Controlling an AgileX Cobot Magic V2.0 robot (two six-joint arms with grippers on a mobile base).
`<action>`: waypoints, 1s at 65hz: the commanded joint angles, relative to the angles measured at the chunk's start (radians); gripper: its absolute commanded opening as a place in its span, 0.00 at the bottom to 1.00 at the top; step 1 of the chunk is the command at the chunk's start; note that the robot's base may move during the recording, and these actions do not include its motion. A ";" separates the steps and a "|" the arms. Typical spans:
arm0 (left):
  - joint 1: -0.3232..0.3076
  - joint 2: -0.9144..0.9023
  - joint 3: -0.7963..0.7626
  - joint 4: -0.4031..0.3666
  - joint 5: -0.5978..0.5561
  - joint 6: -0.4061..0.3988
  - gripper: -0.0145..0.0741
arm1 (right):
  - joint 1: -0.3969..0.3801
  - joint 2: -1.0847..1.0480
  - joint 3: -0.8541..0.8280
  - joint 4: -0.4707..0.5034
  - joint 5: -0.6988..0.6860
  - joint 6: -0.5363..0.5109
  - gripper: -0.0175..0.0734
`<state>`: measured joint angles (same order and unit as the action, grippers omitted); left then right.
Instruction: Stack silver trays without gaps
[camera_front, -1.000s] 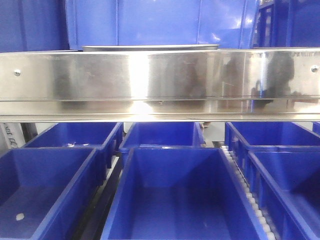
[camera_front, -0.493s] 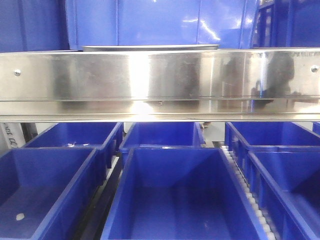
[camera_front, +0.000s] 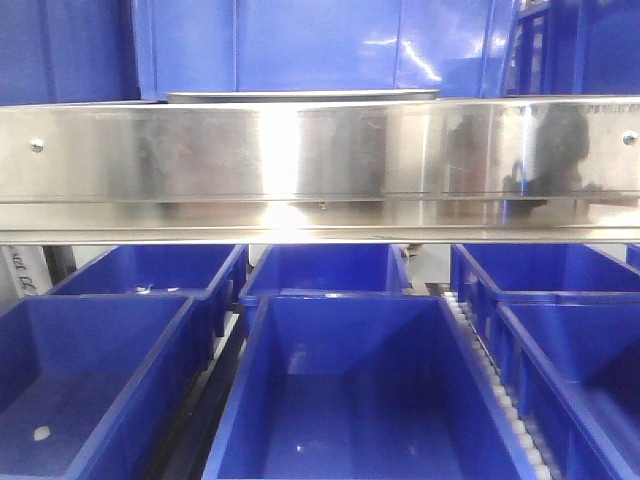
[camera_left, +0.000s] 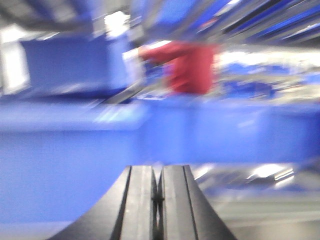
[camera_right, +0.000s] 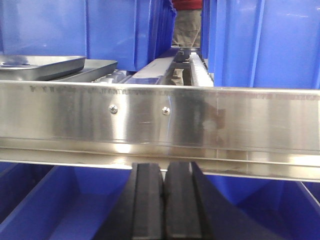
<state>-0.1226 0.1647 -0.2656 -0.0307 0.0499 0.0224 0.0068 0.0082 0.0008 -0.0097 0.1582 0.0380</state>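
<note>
Front-facing view showed a long brushed-steel shelf rail (camera_front: 320, 165) running across the middle of the frame, with a screw near each end. Just above its top edge, in the upper centre, the thin rim of a silver tray (camera_front: 300, 96) peeked out on the shelf, with tall blue bins (camera_front: 320, 45) standing behind it. Below the rail, open blue bins (camera_front: 345, 390) filled the lower half of the frame in rows.

Right wrist view looked at the same rail from close by. At the upper left of that frame two silver trays (camera_right: 42, 66) lay on the shelf, one overlapping the other, the nearer one higher; whether they were fully nested could not be told. The right hand (camera_right: 162, 200) sat at the bottom centre, below the rail, its two black fingers pressed together with nothing between them.

Left wrist view was heavily blurred. The left hand (camera_left: 157, 205) showed at the bottom centre, fingers closed together and empty, against blue shapes and a red-clothed figure (camera_left: 187, 67) in the upper middle
</note>
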 joint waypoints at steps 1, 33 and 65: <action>0.049 -0.056 0.074 -0.018 0.000 0.018 0.18 | -0.003 -0.008 -0.001 0.001 -0.010 -0.003 0.10; 0.122 -0.165 0.266 0.016 0.063 0.018 0.18 | -0.003 -0.008 -0.001 0.001 -0.010 -0.003 0.10; 0.074 -0.165 0.266 0.024 0.037 -0.006 0.18 | -0.003 -0.008 -0.001 0.001 -0.010 -0.003 0.10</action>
<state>-0.0408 0.0053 0.0010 -0.0061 0.1232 0.0250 0.0068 0.0058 0.0008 -0.0097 0.1596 0.0380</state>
